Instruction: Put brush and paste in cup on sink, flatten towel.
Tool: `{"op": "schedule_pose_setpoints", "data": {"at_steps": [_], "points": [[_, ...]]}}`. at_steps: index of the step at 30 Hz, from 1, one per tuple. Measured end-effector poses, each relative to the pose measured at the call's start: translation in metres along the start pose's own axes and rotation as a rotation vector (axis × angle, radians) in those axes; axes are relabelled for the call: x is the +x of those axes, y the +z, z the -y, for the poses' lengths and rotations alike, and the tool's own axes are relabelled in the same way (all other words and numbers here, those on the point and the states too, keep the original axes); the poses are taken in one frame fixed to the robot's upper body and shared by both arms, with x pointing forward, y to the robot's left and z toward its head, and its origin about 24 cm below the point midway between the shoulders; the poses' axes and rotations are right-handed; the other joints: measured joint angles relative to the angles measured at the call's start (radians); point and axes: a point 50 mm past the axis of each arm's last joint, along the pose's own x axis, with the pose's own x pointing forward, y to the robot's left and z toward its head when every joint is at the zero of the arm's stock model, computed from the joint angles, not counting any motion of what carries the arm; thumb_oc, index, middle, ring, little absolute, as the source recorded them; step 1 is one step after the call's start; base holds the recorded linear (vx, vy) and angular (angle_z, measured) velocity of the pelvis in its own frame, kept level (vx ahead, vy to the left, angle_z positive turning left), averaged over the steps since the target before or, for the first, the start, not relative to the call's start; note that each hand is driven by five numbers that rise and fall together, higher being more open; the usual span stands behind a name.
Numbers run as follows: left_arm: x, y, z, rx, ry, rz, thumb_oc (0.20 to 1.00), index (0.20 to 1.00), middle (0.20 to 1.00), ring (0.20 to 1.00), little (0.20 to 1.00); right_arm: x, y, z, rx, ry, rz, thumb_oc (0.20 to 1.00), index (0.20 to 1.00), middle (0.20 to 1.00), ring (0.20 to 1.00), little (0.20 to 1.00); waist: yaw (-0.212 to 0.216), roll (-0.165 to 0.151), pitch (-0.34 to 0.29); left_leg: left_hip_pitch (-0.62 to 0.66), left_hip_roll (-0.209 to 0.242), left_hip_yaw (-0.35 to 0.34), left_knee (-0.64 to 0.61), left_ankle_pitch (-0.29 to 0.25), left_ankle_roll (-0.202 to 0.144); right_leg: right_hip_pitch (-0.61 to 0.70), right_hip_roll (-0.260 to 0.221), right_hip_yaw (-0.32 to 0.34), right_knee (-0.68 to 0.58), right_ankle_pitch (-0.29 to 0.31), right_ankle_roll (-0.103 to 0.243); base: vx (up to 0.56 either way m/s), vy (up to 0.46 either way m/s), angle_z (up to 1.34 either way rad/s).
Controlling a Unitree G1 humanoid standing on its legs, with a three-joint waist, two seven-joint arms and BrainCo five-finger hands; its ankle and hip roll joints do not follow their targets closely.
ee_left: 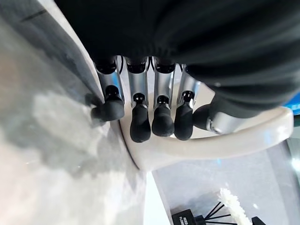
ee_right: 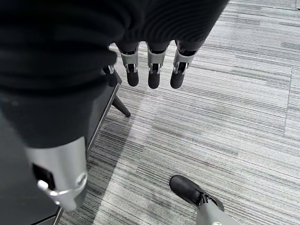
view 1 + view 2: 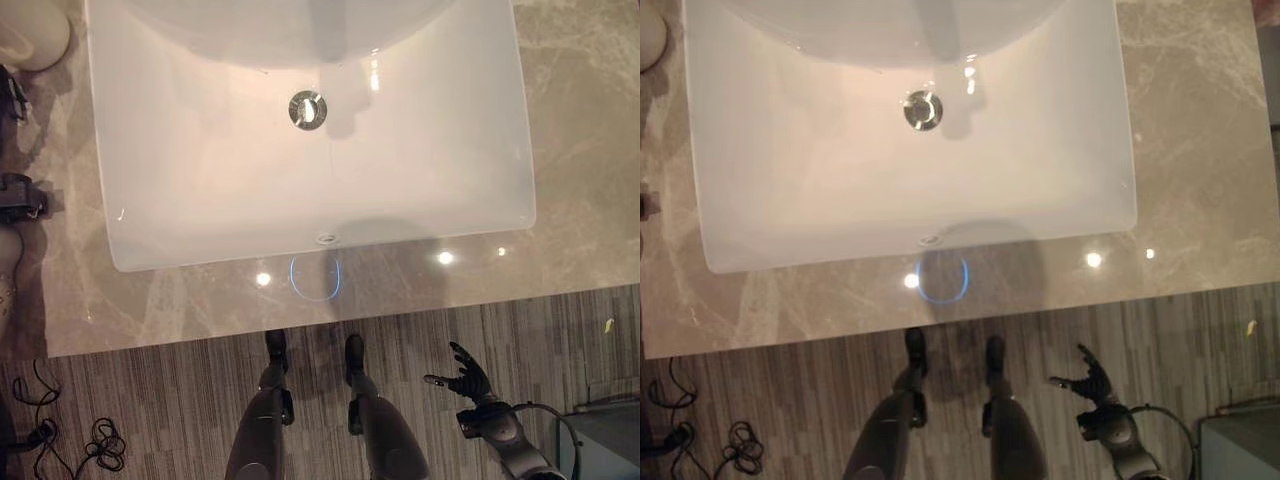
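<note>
Hanging beside counter, right hand [image 3: 466, 380] relaxed, empty. Left hand [image 1: 154, 119] fingers curled, resting against cream rounded vessel [image 1: 197, 145]. Brush, paste, cup, towel unlocated; risk: blind reach strikes white rectangular sink [image 3: 200, 150].

White sink [image 3: 200, 200] — beige-grey veined marble counter [image 3: 580, 150] — grey striped floor [image 2: 225, 117].

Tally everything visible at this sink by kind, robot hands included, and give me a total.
sink basin: 1
drain: 1
cream rounded vessel: 1
robot hands: 2, the right hand with fingers spread above the floor, and the left hand with curled fingers
Total: 5
</note>
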Motion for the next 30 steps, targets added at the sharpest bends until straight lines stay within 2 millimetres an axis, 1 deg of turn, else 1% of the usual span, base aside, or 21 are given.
{"op": "schedule_pose_setpoints", "data": {"at_steps": [8, 13, 18, 25, 30], "points": [[-0.002, 0.0, 0.006, -0.008, -0.024, 0.0, 0.2, 0.2, 0.2, 0.2, 0.2, 0.0, 0.001, 0.0, -0.001, 0.002, 0.002, 1.0, 1.0, 1.0, 1.0, 1.0, 0.0, 0.0, 0.0, 0.0, 0.0, 0.001, 0.0, 0.002, 0.0, -0.001, 0.0, 0.002, 0.0, 0.004, 0.001, 0.0, 0.0, 0.0], [-0.006, 0.003, 0.015, -0.025, -0.063, 0.012, 0.2, 0.2, 0.2, 0.2, 0.2, 0.001, 0.003, -0.002, -0.004, 0.009, 0.01, 1.0, 1.0, 1.0, 1.0, 1.0, 0.001, 0.0, 0.0, 0.0, 0.0, 0.001, 0.0, 0.002, 0.0, -0.001, 0.0, 0.002, 0.0, 0.004, 0.001, 0.0, 0.0, 0.0], [-0.003, 0.004, 0.015, -0.027, -0.058, 0.018, 0.2, 0.2, 0.2, 0.2, 0.2, 0.001, 0.004, -0.002, -0.004, 0.01, 0.014, 1.0, 1.0, 1.0, 1.0, 1.0, 0.0, 0.0, 0.0, 0.0, 0.0, 0.002, 0.0, 0.003, 0.0, -0.002, 0.0, 0.002, 0.0, 0.004, 0.001, 0.0, 0.0, 0.0], [0.012, 0.005, 0.019, -0.032, -0.044, 0.033, 0.2, 0.2, 0.2, 0.2, 0.2, 0.001, 0.006, -0.004, -0.008, 0.018, 0.023, 1.0, 1.0, 1.0, 1.0, 1.0, -0.002, 0.0, 0.0, -0.002, 0.0, 0.001, 0.0, 0.005, 0.0, -0.004, 0.0, 0.002, 0.0, 0.006, 0.001, 0.0, 0.0, 0.0], [0.012, 0.007, 0.019, 0.004, -0.039, 0.046, 0.2, 0.2, 0.2, 0.2, 0.2, 0.001, 0.003, -0.004, -0.01, 0.018, 0.013, 1.0, 1.0, 1.0, 1.0, 1.0, -0.003, 0.0, 0.0, -0.005, 0.0, 0.001, 0.0, 0.005, 0.0, -0.007, 0.0, 0.003, 0.0, 0.006, 0.001, 0.0, 0.0, 0.0]]}}
